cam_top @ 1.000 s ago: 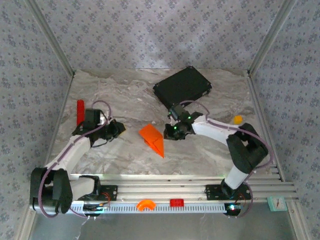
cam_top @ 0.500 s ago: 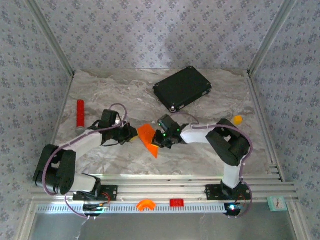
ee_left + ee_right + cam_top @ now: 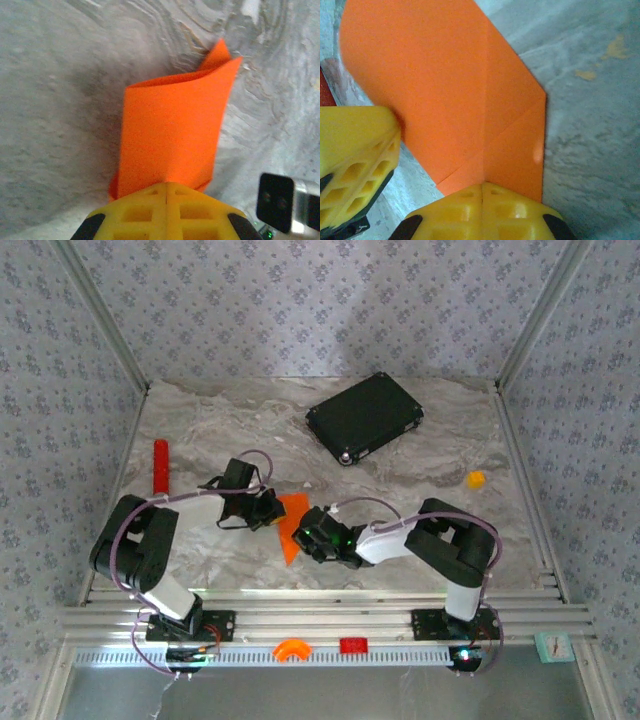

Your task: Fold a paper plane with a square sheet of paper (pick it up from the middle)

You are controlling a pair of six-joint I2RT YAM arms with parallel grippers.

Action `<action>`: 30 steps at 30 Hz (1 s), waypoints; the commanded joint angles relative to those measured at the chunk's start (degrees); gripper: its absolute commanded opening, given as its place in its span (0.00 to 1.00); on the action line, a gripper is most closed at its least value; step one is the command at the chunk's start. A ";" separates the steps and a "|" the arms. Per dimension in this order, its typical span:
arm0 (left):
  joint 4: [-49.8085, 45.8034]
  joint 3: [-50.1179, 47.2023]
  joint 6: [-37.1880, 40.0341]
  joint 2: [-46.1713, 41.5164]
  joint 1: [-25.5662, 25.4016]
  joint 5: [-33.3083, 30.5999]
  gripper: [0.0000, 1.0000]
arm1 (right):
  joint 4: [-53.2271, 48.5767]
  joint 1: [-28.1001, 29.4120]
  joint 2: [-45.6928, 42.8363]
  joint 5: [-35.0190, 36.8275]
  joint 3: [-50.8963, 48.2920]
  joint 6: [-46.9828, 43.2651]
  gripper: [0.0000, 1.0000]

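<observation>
So the left gripper (image 3: 165,189) is clamped on one edge of the folded orange paper (image 3: 172,135) — the right gripper (image 3: 483,189) pinches the opposite edge. Marble surface (image 3: 400,500) underneath.

Shut yellow fingertips of the left gripper (image 3: 166,189) pinch the near edge of a folded orange sheet of paper (image 3: 172,135) extending over a grey marbled table (image 3: 55,75). A black block (image 3: 275,202) sits lower right.

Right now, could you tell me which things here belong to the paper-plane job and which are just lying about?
Job: orange paper, pinched by left gripper and right gripper.
Lying about: black flat case, red cylinder, small orange-yellow lump.
</observation>
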 commanded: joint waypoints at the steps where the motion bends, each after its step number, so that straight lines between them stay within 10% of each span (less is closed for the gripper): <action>1: -1.13 0.78 2.61 2.15 -0.30 -2.39 0.00 | -4.17 0.78 -1.24 2.79 -1.98 0.77 0.01; 9: -0.05 -1.05 9.73 4.97 -0.30 2.06 0.00 | -18.52 -8.84 -6.00 -13.10 5.19 -26.53 0.39; 18: -0.48 -0.21 16.16 6.66 1.66 8.60 0.00 | -26.27 -19.29 -4.41 -24.02 6.82 -36.46 0.46; 30: -0.11 1.02 17.40 9.23 2.06 11.77 0.00 | -21.65 -19.58 -0.45 -30.61 8.99 -36.00 0.44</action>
